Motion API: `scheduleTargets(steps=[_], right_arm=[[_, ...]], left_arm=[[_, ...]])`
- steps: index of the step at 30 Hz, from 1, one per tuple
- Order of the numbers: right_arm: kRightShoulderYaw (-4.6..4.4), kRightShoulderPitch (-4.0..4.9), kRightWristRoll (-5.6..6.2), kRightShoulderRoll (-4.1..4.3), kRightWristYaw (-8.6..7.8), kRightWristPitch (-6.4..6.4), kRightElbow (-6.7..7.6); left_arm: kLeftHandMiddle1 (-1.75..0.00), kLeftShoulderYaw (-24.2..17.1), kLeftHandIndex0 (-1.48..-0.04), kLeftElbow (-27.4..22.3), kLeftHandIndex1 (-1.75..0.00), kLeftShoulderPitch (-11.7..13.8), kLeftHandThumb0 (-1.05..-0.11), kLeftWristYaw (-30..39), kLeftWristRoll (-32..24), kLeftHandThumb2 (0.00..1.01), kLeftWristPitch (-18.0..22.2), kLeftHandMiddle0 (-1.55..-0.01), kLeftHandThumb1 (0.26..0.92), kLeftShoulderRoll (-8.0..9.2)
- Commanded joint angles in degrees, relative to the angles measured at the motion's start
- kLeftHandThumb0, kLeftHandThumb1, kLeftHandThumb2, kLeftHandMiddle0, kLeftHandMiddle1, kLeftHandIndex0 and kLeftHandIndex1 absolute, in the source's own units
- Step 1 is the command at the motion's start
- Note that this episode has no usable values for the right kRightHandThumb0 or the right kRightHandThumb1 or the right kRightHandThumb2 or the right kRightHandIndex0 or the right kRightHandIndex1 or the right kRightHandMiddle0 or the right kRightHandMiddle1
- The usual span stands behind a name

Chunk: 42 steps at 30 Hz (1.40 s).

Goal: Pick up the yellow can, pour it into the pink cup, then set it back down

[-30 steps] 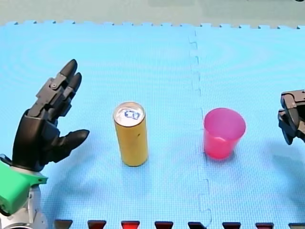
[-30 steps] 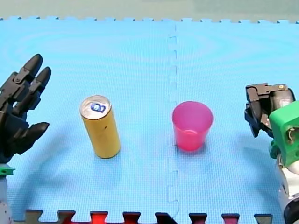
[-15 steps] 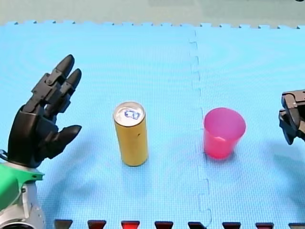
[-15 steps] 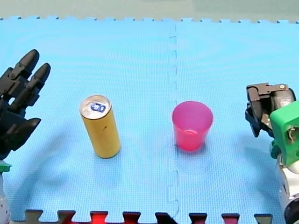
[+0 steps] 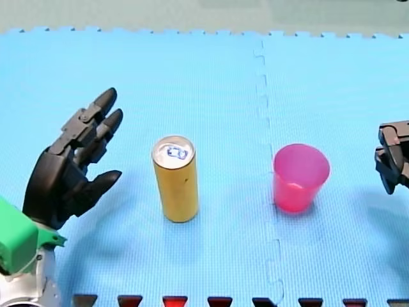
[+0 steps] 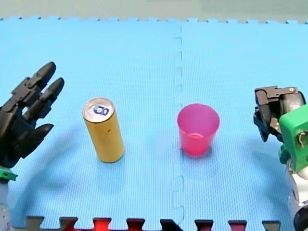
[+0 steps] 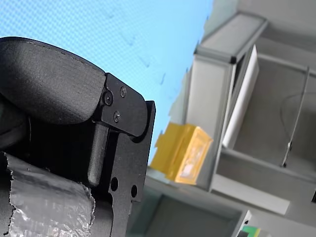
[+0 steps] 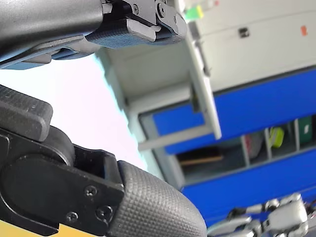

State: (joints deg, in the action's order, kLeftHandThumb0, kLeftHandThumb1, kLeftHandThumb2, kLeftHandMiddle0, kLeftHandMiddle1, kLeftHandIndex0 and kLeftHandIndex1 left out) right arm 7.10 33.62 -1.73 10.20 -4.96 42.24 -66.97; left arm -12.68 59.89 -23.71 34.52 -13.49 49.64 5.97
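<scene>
At the near left, the left hand (image 5: 67, 176) is hovering above the blue foam surface (image 5: 211, 83), uncurled and holding nothing, its palm facing toward the yellow can (image 5: 177, 185). The can is standing upright just to the right of that hand, near it but not touching, with bare mat showing between the thumb and the can's side. Its side is showing plain yellow with one small dark speck, and its silver lid (image 5: 172, 152) is carrying a blue pull tab; no lettering is legible on it. Further right, well apart from the can, the pink cup (image 5: 299, 179) is standing upright with its mouth open upward. At the right edge, level with the cup and apart from it, the right hand (image 6: 270, 113) is hanging curled in on itself and gripping nothing. Beyond the mat, in the first wrist view, a yellow box (image 7: 182, 153) is sitting on a grey shelf, its pale label too blurred to read.
</scene>
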Motion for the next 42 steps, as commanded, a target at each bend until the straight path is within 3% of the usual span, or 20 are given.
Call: scheduleTargets(steps=[1,19,30,35,42], right_arm=[[0.19,-0.26,0.32,0.4,-0.12,0.13,0.19],[0.52,-0.73,0.43,1.09,-0.5,1.06,0.11],[0.66,-0.93,0.49,1.3,-0.81,1.44,0.19],[-0.01,-0.95,-0.96,2.16,0.39,2.7,-0.37],[-0.13,-1.0,-1.43,2.58,0.77,3.49,-1.02]], left_arm=[[-0.01,0.5,-0.24,-0.5,0.0,0.3,-1.048,-0.4,0.4,0.01,-1.1,-0.26,0.92,-0.06],[-0.03,3.6,-0.29,1.0,-0.02,0.6,-1.048,-3.1,4.2,0.05,-5.4,-0.32,0.921,-1.74],[-0.04,4.9,-0.34,1.8,-0.02,0.9,-1.048,-2.3,5.2,0.06,-5.8,-0.37,0.921,-2.4],[-0.04,5.4,-0.35,1.1,-0.02,1.3,-1.048,-1.0,5.2,0.06,-6.1,-0.38,0.921,-2.68],[-0.03,6.2,-0.35,-0.6,-0.01,1.6,-1.048,0.5,5.3,0.06,-7.3,-0.37,0.921,-1.7]])
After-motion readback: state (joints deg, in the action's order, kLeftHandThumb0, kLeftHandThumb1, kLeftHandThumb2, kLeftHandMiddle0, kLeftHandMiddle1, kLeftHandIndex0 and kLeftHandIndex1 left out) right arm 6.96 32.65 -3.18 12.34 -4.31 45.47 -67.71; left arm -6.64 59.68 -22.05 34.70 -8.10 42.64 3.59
